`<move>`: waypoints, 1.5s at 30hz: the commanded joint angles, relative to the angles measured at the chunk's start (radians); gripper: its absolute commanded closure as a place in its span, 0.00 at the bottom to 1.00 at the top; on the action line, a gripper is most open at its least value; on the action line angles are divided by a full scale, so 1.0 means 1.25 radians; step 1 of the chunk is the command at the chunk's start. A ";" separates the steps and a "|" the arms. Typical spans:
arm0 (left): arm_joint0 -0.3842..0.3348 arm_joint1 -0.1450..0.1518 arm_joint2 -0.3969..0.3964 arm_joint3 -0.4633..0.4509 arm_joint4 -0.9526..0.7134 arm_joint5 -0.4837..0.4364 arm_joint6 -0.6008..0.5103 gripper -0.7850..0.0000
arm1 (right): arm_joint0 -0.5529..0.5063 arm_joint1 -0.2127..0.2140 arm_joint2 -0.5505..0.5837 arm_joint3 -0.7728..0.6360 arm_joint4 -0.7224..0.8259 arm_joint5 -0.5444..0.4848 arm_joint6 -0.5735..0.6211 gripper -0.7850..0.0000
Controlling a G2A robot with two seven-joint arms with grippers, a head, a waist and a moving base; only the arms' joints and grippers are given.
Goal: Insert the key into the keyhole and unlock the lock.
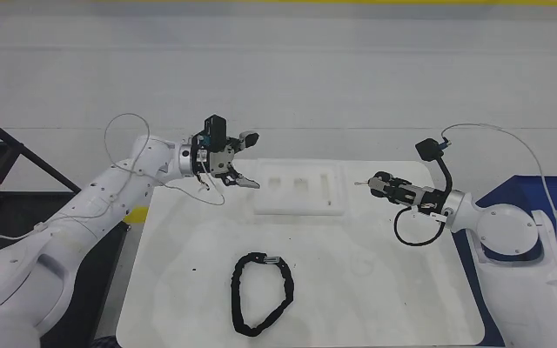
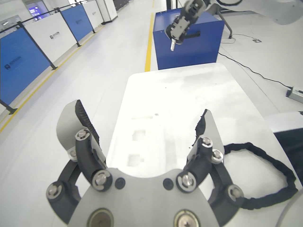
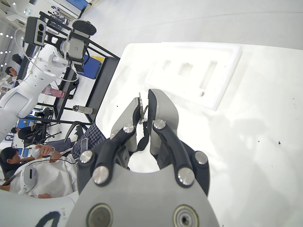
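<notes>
The black, fabric-sleeved chain lock [image 1: 236, 291] lies in a closed loop near the front edge of the white counter [image 1: 392, 287]. It is well apart from both grippers. Behind it, a white foam tray [image 1: 296, 205] with three rectangular recesses sits by the far edge. The right gripper [image 3: 144, 95] hangs above the counter just beside the tray's right end, pinched tight on the thin metal key [image 3: 141, 106]. The left gripper [image 1: 252, 160] hovers at the tray's left end, its ridged black pads spread wide.
</notes>
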 commanded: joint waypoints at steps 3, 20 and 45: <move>0.014 -0.001 0.013 -0.025 0.152 -0.012 0.068 0.00 | 0.000 0.000 0.000 0.000 0.000 0.000 0.000 1.00; 0.098 -0.074 0.111 -0.008 0.440 -0.018 0.062 0.00 | 0.000 0.000 0.000 0.000 0.000 0.000 0.000 1.00; 0.123 -0.110 0.111 0.025 0.523 -0.018 0.062 0.00 | 0.000 0.000 0.000 0.000 0.000 0.000 0.000 1.00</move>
